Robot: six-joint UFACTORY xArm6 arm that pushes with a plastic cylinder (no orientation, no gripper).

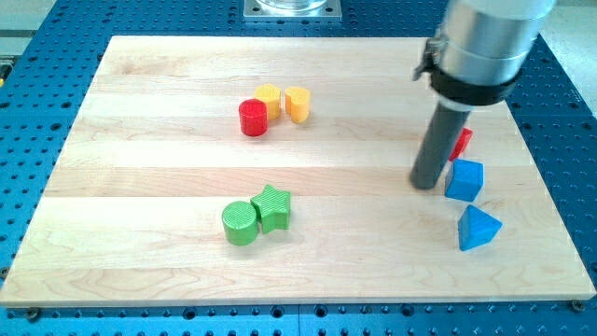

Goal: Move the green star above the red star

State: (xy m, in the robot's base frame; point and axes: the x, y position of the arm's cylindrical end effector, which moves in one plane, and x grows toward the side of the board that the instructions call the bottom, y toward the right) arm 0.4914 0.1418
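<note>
The green star point(272, 207) lies left of the board's middle toward the view's bottom, touching a green cylinder point(240, 223) on its left. A red block point(461, 143), mostly hidden behind my rod, shows at the view's right; its shape cannot be made out. My tip point(426, 185) rests on the board just left of the blue blocks and below that red block, far to the right of the green star.
A red cylinder point(253, 118), a yellow block point(269, 98) and a second yellow block point(297, 104) cluster at the upper left of centre. A blue block point(464, 179) and a blue triangular block point(478, 229) lie near the wooden board's point(140, 168) right edge.
</note>
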